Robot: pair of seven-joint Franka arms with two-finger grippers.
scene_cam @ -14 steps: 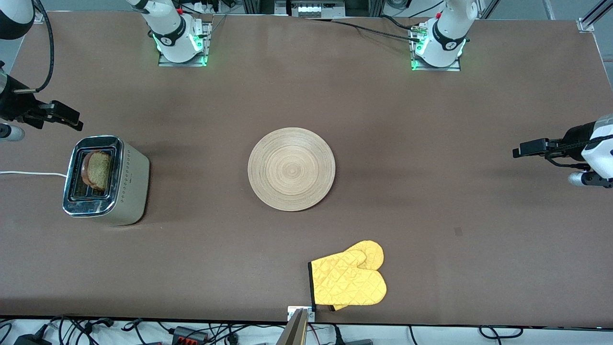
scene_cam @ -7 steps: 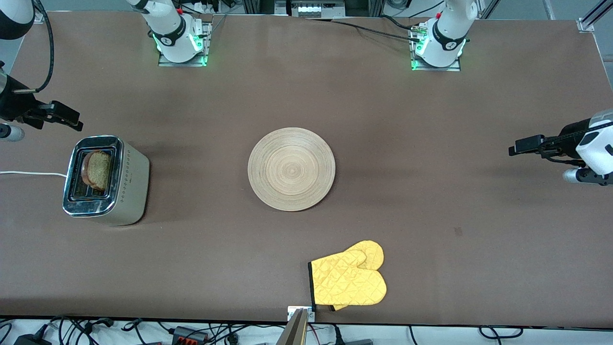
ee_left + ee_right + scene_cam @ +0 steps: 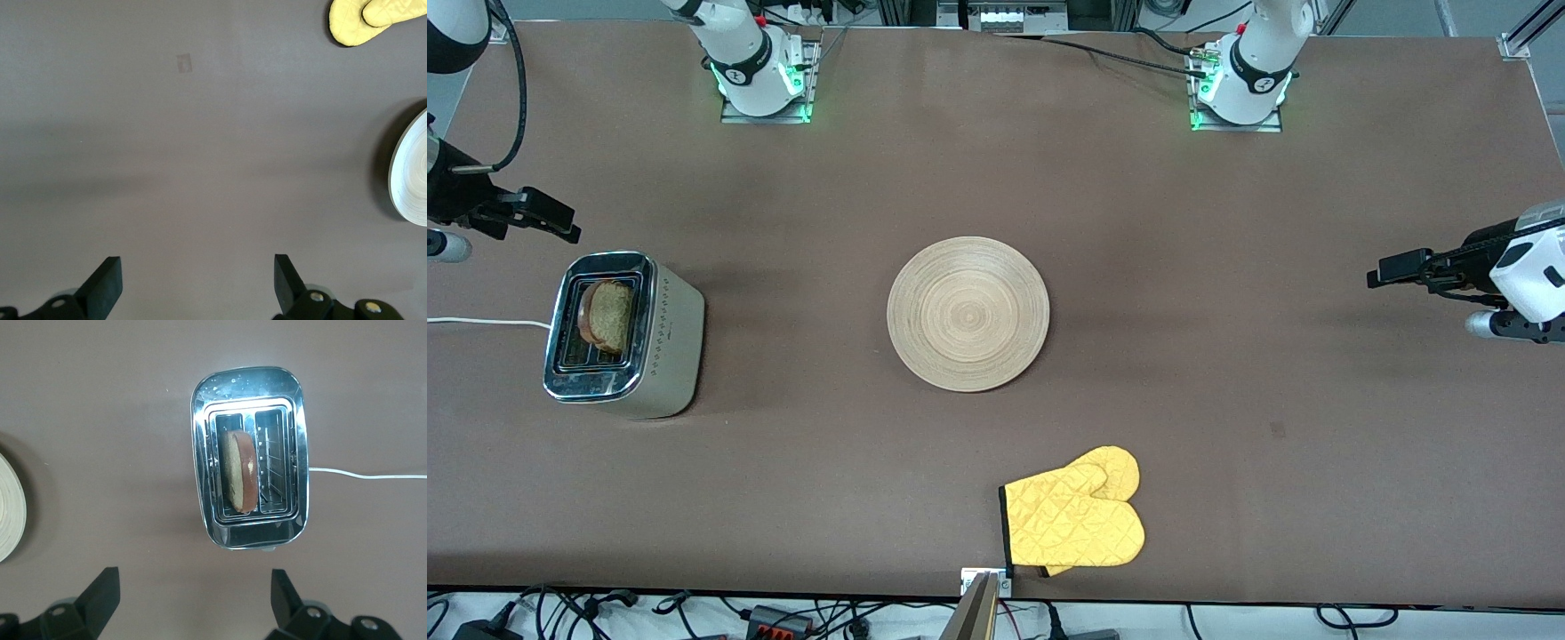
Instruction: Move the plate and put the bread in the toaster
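Observation:
The round light-wood plate [image 3: 967, 313] lies flat at the table's middle; its edge shows in the left wrist view [image 3: 410, 173] and the right wrist view [image 3: 9, 507]. The chrome toaster [image 3: 621, 334] stands at the right arm's end, with the brown bread slice [image 3: 609, 315] upright in one slot, also seen in the right wrist view [image 3: 241, 471]. My right gripper [image 3: 543, 216] is open and empty, up beside the toaster. My left gripper [image 3: 1396, 266] is open and empty over bare table at the left arm's end.
A yellow oven mitt [image 3: 1076, 519] lies near the table's front edge, nearer to the camera than the plate. The toaster's white cord [image 3: 480, 322] runs off the right arm's end of the table.
My left gripper has drifted a little toward the plate. The right arm, the plate, the toaster and the bread have not moved.

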